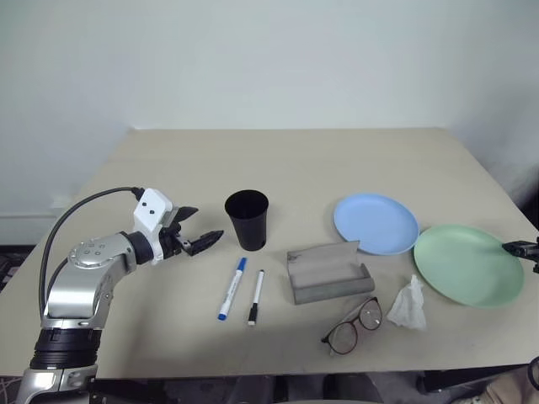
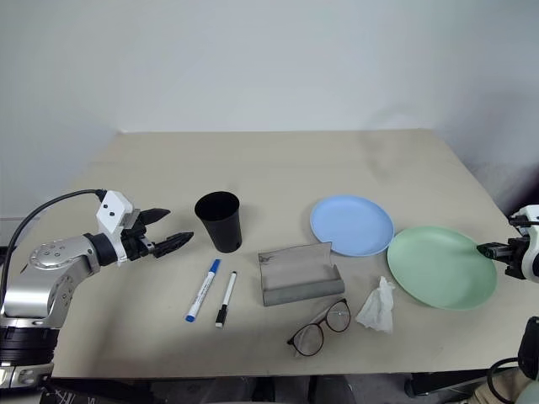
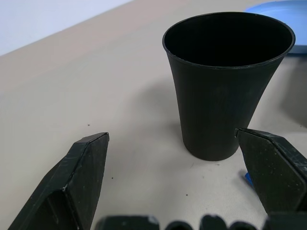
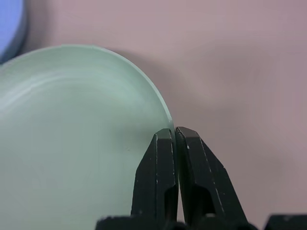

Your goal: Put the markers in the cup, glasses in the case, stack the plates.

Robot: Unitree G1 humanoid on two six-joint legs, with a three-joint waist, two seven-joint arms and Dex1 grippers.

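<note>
We saw a beige table (image 1: 278,160) with all the things lying on it. The black cup (image 1: 247,220) stood upright near the middle, a little to our left. Our left gripper (image 1: 192,229) hovered just beside the cup, on its left side, pointing at it; its two fingers (image 3: 79,179) stood wide apart and held nothing, and in the left wrist view the cup was between them but further ahead, not touched. In front of the cup lay the two markers, side by side and nearly parallel but not touching: the blue marker (image 1: 232,288) on the left and the black marker (image 1: 255,296) on the right. To the right of them the grey case (image 1: 327,273) stood open. The glasses (image 1: 354,326) lay just in front of the case, near the table edge, and a white tissue (image 1: 408,304) lay beside them on the right. The blue plate (image 1: 376,223) was behind the case, and the green plate (image 1: 468,264) lay to its right; their rims were very close or slightly overlapping, we could not tell which. Our right gripper (image 2: 490,250) was at the right rim of the green plate, with fingers (image 4: 158,177) pressed together; whether they pinched the rim we could not tell.
</note>
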